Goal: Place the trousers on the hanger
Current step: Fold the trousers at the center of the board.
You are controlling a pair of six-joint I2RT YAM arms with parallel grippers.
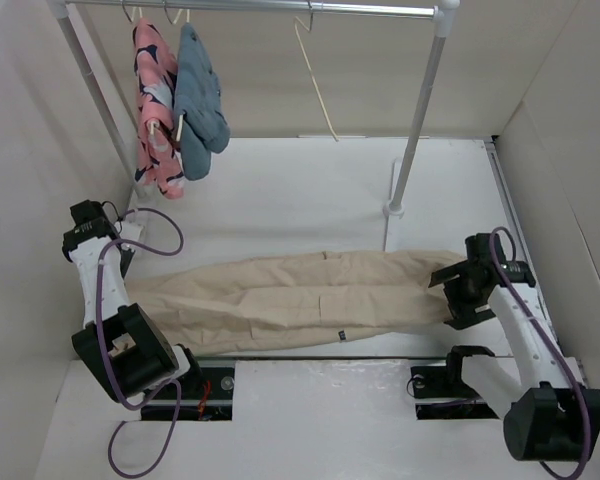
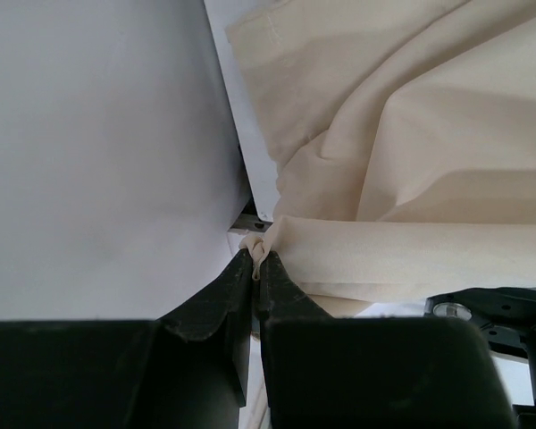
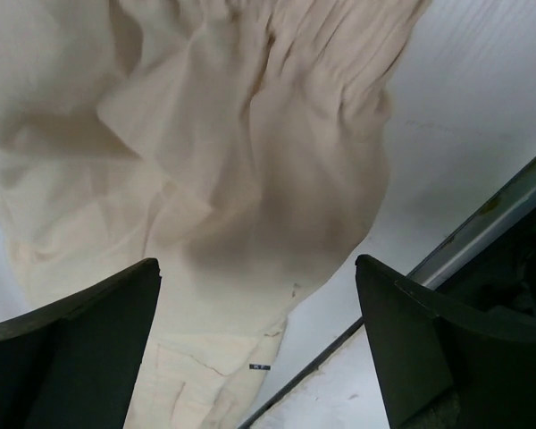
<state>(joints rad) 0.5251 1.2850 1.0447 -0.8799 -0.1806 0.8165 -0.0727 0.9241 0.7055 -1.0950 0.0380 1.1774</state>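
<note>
Lying flat across the bench (image 1: pixel 310 190), the khaki trousers (image 1: pixel 290 295) span the gap between both arms. The left end effector (image 2: pixel 257 268) is clamped narrow on a pinch of fabric at their left end. The right end effector (image 3: pixel 257 268) is spread wide over their right end, gripping nothing. The cream hanger (image 1: pixel 315 80) hangs on the rail (image 1: pixel 250 6) at the back, well apart.
</note>
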